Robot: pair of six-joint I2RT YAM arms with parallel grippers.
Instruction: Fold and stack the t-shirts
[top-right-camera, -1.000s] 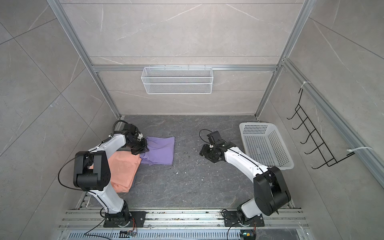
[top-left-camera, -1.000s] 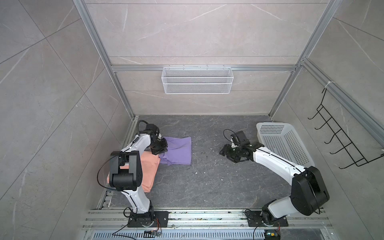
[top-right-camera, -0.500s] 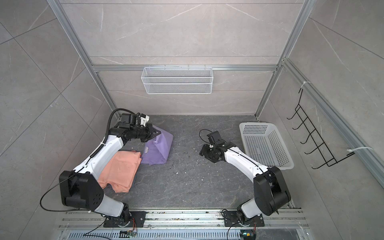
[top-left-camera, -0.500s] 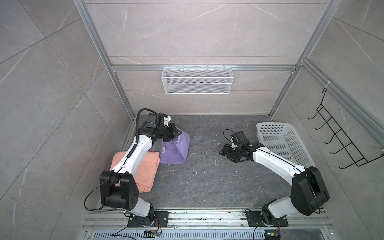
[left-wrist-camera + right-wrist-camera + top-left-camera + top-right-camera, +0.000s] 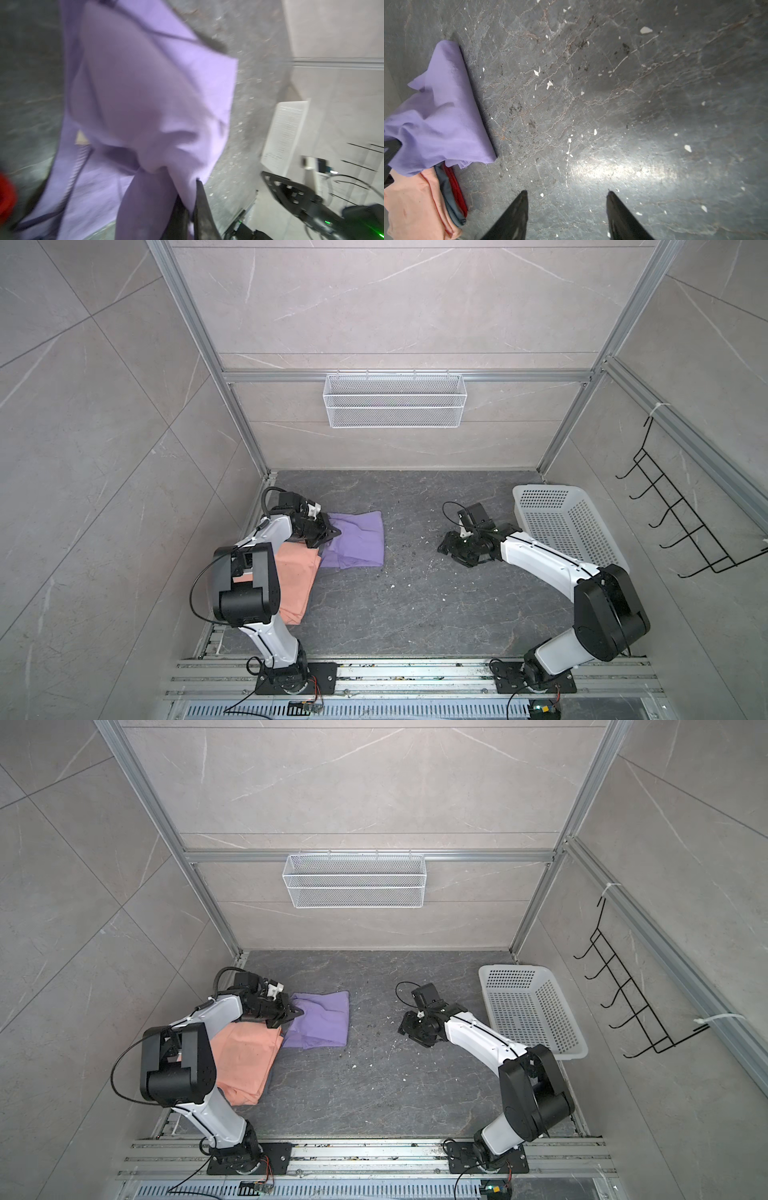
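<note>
Left arm's jaws are pinching lavender t-shirt [image 5: 360, 540] edge; right arm's jaws are hanging open over bench [image 5: 415, 593].

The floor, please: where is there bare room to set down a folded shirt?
Bare floor lies between the purple shirt and the open right hand, and along the near strip before the rails. The left side is crowded: the left hand pinches the purple shirt at the peach shirt's edge. The basket fills the far right.

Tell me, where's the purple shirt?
In both top views the purple shirt lies left of middle on the floor, beside the peach shirt, its edge pinched by the left tool.
</note>
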